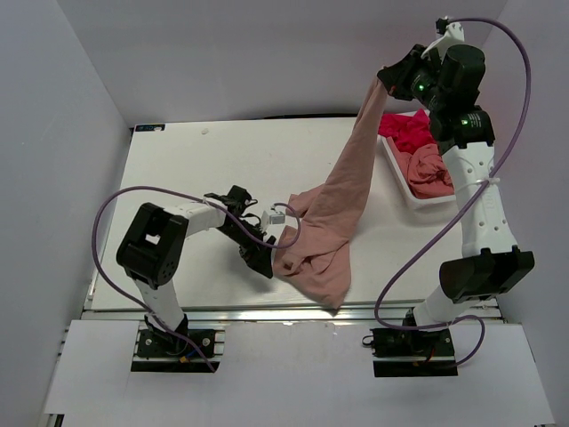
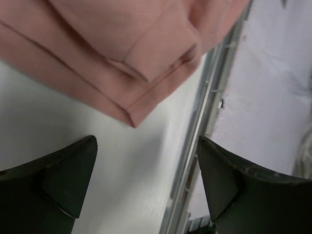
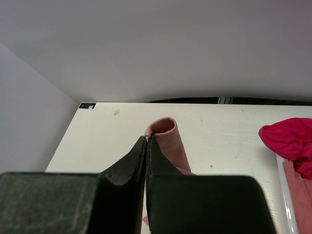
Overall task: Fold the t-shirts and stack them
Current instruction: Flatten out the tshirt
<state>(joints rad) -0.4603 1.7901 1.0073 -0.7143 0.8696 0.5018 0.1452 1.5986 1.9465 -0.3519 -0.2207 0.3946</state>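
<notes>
**A:** So, starting with the big things, where is everything sitting?

**B:** The white table (image 1: pixel 196 178) is carrying it all. One salmon-pink t-shirt (image 1: pixel 342 191) is hanging in a long drape from high over the far right side. Its lower part is pooling in a crumpled heap near the table's front edge. The white basket (image 1: pixel 397 175) is sitting at the right, holding a magenta t-shirt (image 1: pixel 407 132) and another pink t-shirt (image 1: pixel 428 171), both bunched.

**A:** And what are the arms doing?

**B:** The right gripper (image 3: pixel 147 139) is raised up high, its fingers pressed together and pinching a small fold of the hanging shirt. The left gripper (image 2: pixel 146 142) is hovering low over the table just beside the heap. Its jaws are standing spread wide, with nothing between them.

**A:** What is the left one aiming at?

**B:** In its wrist view, a folded hem corner (image 2: pixel 141 105) is lying just ahead of the fingertips, not between them yet. I'm guessing it is going for a second hold, so that the two arms can spread the shirt flat.

**A:** What is that grab asking for, then?

**B:** I'm thinking it should be sliding in low along the table and taking one clean edge rather than the doubled bunch, or the shirt will be opening twisted. That corner is lying close to the table's front edge, so the lower finger risks catching the rail there. The right arm should be gripping firmly without lifting higher, or the corner may be dragged away.
</notes>
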